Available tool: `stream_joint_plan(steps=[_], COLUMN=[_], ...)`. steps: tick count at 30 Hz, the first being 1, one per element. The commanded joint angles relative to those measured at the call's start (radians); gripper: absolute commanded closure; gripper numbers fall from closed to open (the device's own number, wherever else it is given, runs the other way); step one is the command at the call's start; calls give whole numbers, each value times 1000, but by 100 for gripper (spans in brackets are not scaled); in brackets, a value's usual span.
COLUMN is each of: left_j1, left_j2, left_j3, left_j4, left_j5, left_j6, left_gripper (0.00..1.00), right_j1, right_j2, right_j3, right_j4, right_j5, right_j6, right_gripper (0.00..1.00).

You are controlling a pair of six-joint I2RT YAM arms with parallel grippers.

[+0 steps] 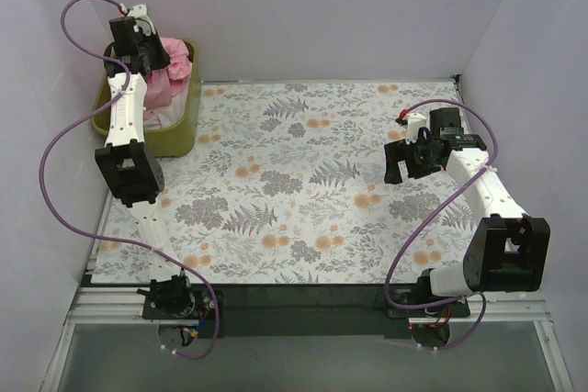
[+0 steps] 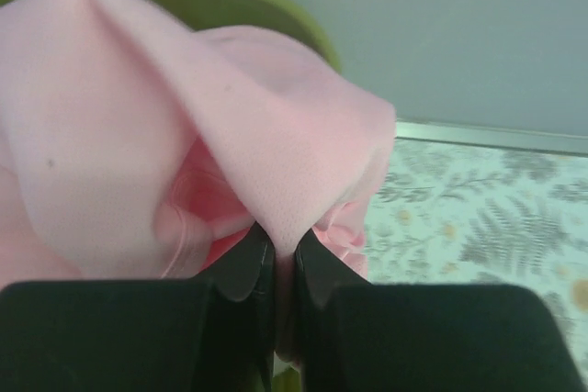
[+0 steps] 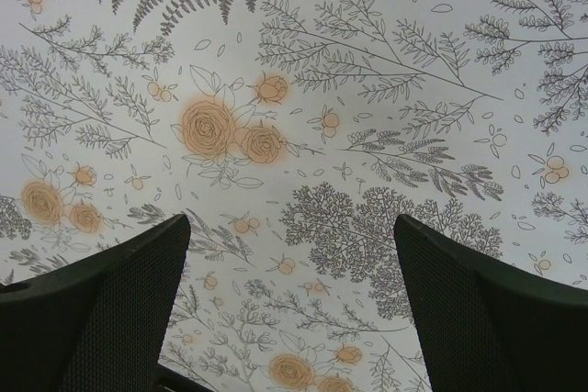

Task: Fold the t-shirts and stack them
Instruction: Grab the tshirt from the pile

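Observation:
Pink t-shirts [image 1: 175, 66] lie crumpled in an olive-green bin [image 1: 180, 131] at the table's far left. My left gripper [image 1: 138, 43] is over the bin and is shut on a fold of a pink t-shirt [image 2: 257, 135], which rises in a peak from the jaws in the left wrist view; the gripper [image 2: 284, 245] has its fingertips [image 2: 241, 268] pressed close on the cloth. My right gripper [image 1: 397, 164] hovers open and empty over the floral cloth at the right; in its wrist view the gripper [image 3: 289, 245] shows only the tablecloth between the fingers [image 3: 129, 291].
A floral tablecloth [image 1: 303, 172] covers the table. White walls close in the left, back and right. Purple cables loop beside both arms. The bin's green rim [image 2: 276, 2] shows behind the pink cloth.

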Motion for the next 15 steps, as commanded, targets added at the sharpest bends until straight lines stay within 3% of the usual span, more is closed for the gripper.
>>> stream_joint_plan(steps=[1,8,15], left_j1=[-33,-229,-292], left_j2=[-255,-432,-463], left_j3=[33,5,42], left_j4=[57,69,155], left_j5=[202,352,555], left_j6=[-67,-164,-355], left_gripper=[100,100,100], right_j1=[-16,-61,-97], right_j2=[-25,-39,-64], right_j3=[18,53,66], right_j4=[25,22,20], right_j5=[-44,-90,-136], right_j6=[11,14,6], right_gripper=[2,2,2])
